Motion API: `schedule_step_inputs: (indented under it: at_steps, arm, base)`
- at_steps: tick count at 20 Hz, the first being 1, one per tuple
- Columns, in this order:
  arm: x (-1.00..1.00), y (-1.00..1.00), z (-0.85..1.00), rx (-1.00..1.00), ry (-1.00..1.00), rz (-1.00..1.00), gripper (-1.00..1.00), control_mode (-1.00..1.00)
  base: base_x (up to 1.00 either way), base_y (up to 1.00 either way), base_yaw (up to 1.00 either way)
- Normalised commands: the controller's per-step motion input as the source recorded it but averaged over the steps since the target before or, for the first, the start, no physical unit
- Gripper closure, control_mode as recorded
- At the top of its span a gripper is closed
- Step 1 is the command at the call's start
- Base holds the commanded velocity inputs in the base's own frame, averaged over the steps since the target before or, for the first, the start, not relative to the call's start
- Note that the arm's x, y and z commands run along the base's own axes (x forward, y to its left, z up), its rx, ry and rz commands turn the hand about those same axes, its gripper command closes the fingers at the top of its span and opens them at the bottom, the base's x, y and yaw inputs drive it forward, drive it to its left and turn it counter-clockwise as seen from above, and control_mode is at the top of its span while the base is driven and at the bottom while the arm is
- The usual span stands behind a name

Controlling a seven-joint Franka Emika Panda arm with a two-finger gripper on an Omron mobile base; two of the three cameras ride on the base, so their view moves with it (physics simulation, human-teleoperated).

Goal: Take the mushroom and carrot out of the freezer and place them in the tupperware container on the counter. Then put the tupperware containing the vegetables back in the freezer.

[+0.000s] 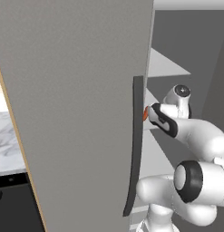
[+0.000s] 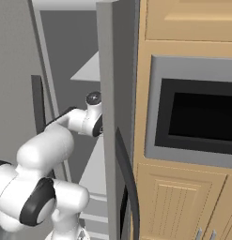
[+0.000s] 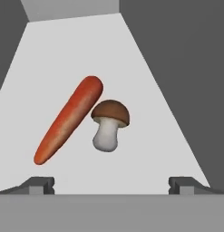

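Released end effector (image 3: 111, 186) hovers over carrot (image 3: 68, 120) touching mushroom (image 3: 109, 124) mid-shelf (image 3: 168, 136).

The arm (image 1: 199, 149) is glossy white with rounded links, dark joint bands, a round grey cap, and dark finger tips (image 3: 41, 185).

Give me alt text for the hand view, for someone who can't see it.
A long orange-red carrot and a brown-capped white mushroom lie side by side on a pale grey freezer shelf. The open gripper hangs over them, holding nothing.
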Motion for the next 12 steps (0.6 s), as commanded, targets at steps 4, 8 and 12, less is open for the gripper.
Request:
schedule_step_inputs:
  at_steps: [4,8,12]
  arm:
    - [0.24,-0.03,-0.24,0.01,0.05,0.00,-1.00,-1.00]
    - [0.23,-0.04,-0.21,0.00,0.02,0.00,-1.00,-1.00]
    - [0.17,-0.09,-0.17,0.00,0.00,0.00,-1.00,-1.00]
  base:
    - [0.00,0.00,0.00]
    - [0.00,0.00,0.00]
    - [0.00,0.00,0.00]
